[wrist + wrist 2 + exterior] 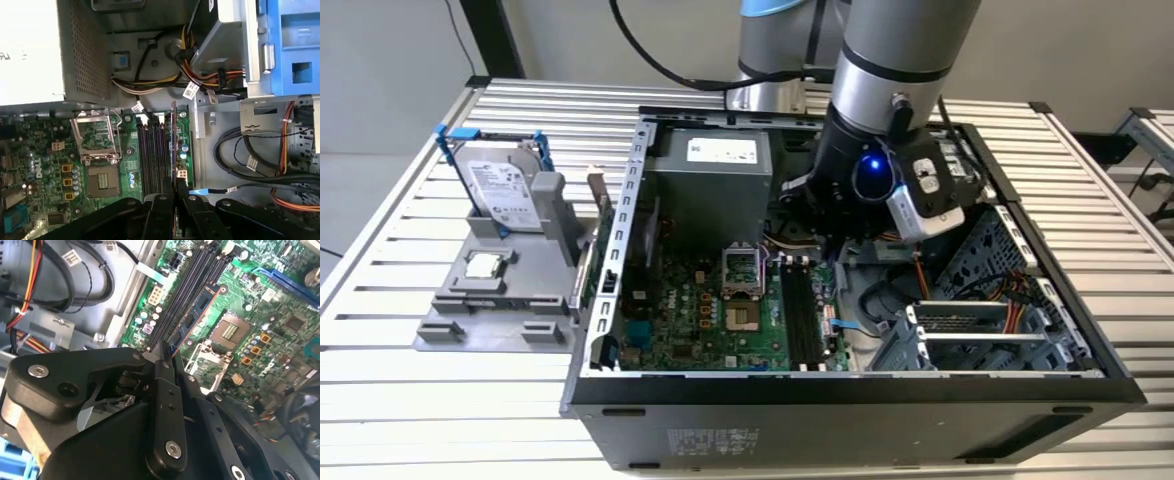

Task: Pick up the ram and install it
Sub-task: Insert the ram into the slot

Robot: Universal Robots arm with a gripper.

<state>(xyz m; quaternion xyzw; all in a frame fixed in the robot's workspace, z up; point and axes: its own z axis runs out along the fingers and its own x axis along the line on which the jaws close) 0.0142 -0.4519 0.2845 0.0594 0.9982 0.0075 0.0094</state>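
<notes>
Across the slatted metal table (1107, 200) sits an open computer case (854, 420), lying on its side with its interior facing up. Reaching down into it from above is the grey robot arm (894, 60), with a blue light glowing near its wrist. A grey power supply (714, 170) fills the far corner of the case, and bundles of coloured cables run out beside it. The green motherboard (707, 310) covers the floor of the case on the exterior view's left half. Outside the case, toward the exterior view's left, a grey holder (480, 320) carries a silver hard drive (504, 190) standing upright in a blue frame.

The black gripper (169, 356) hangs low over the motherboard, just beside the empty processor socket (97, 135), and its jaws are clenched on the ram (197, 315). The ram is held on edge, running lengthwise along the row of dark memory slots (150, 150). In the first wrist view it shows as a thin line (174, 145) at the side of the row farthest from the socket. Its lower edge hangs clear above the slots. A small square processor chip (486, 265) lies flat on the grey holder, below the hard drive.
</notes>
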